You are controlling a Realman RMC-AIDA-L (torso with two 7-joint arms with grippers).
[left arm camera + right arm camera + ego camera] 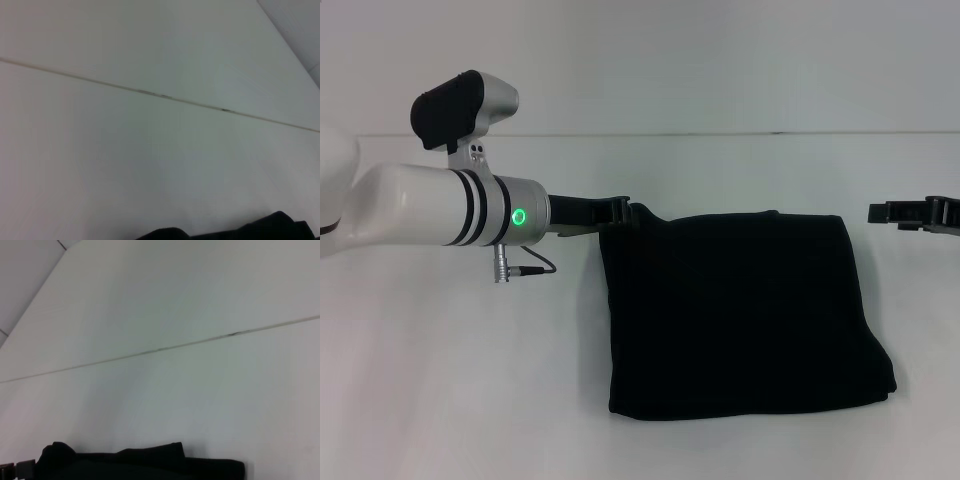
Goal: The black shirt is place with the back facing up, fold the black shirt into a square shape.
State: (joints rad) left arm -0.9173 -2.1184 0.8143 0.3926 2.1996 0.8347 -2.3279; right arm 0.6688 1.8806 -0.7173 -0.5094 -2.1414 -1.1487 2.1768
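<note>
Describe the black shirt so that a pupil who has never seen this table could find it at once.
On the white table, look just right of centre, between the left claw and the right claw. The black shirt lies there folded into a rough square, the only soft matte thing.

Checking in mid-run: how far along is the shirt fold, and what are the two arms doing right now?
Mostly done, it seems: the black shirt lies on the white table as a compact, roughly square bundle with no sleeves sticking out. In hand: the left gripper is at its far left corner, possibly touching it. The right gripper hovers apart beyond the far right corner. Left: probably letting go and pulling both arms back.
</note>
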